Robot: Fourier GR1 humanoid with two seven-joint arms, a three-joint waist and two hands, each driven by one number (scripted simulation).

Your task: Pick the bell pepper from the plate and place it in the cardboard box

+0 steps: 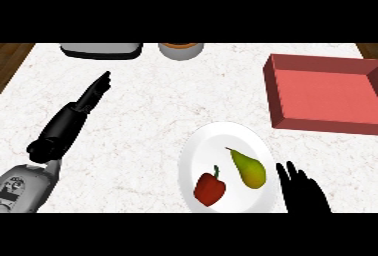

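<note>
A red bell pepper (210, 189) with a green stem lies on the near left part of a white plate (221, 137). Beside it on the plate is a green-yellow pear (249, 170). The box (325, 93), reddish and open-topped, stands at the right, beyond the plate. My right hand (303, 192) rises from the lower edge just right of the plate, fingers straight and open, holding nothing. My left hand (90, 96) stretches out flat over the counter at the left, far from the plate, fingers straight.
At the counter's far edge stand a grey-and-black appliance (101, 50) and a round container (181, 50) with a brown top. Dark wood shows past the counter's left edge (11, 60). White marbled counter lies between the left hand and the plate.
</note>
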